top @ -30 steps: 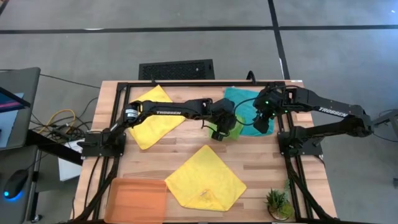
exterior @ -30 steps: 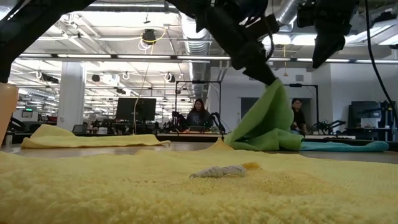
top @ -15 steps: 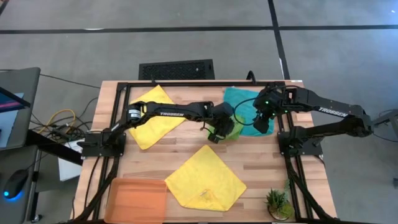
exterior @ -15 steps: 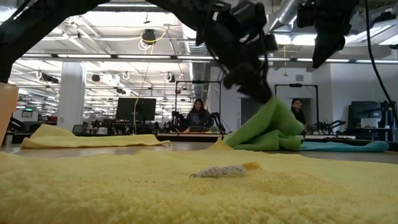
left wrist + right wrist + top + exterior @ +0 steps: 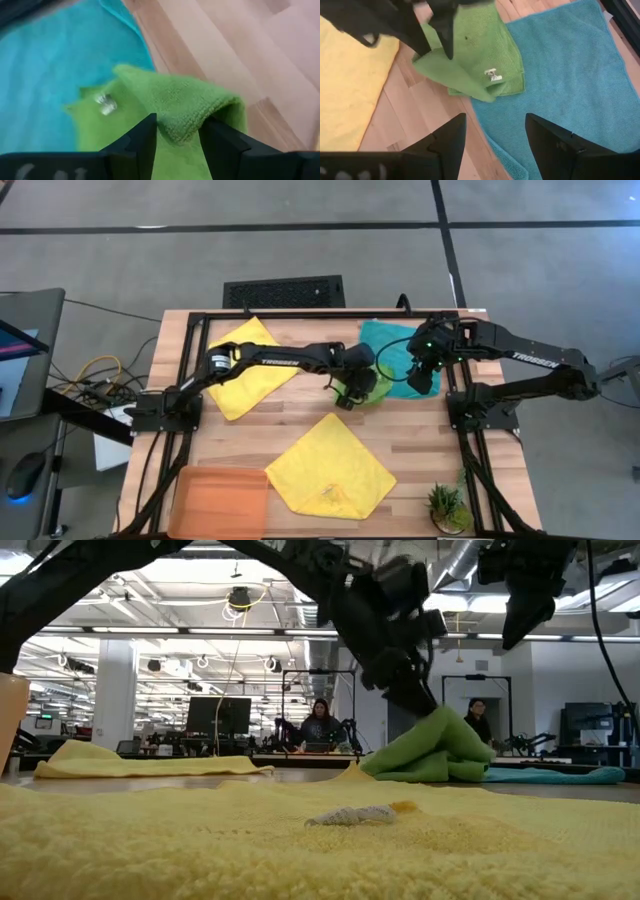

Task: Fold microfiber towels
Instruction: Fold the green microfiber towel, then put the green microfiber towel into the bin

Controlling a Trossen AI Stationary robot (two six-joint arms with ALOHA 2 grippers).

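Observation:
The lime green towel (image 5: 371,388) lies bunched at mid-table, its far part on the teal towel (image 5: 392,348), which lies flat at the far right. My left gripper (image 5: 177,137) is shut on the green towel; it also shows in the low view (image 5: 412,692). My right gripper (image 5: 422,377) hovers open and empty above the teal towel (image 5: 565,75). One yellow towel (image 5: 243,366) lies flat at the far left. Another yellow towel (image 5: 330,467) lies flat near the front. My left gripper pinches a folded-over edge of the green towel (image 5: 182,125) between its two fingers, so more than one layer. The fingers (image 5: 405,685) slant down from above and from the table's left. The held fold is raised a little; the rest of the towel (image 5: 425,758) rests in a low heap.
An orange tray (image 5: 220,498) sits at the near left corner and a small potted plant (image 5: 447,508) at the near right. A black frame (image 5: 330,314) rims the table. Bare wood shows between the towels at mid-table. People sit in the room beyond.
My left gripper has gone down and a little toward the table's left with the green towel's fold. The towel, which stood as a raised peak, has sunk and folded over into a low heap. My right gripper has kept still.

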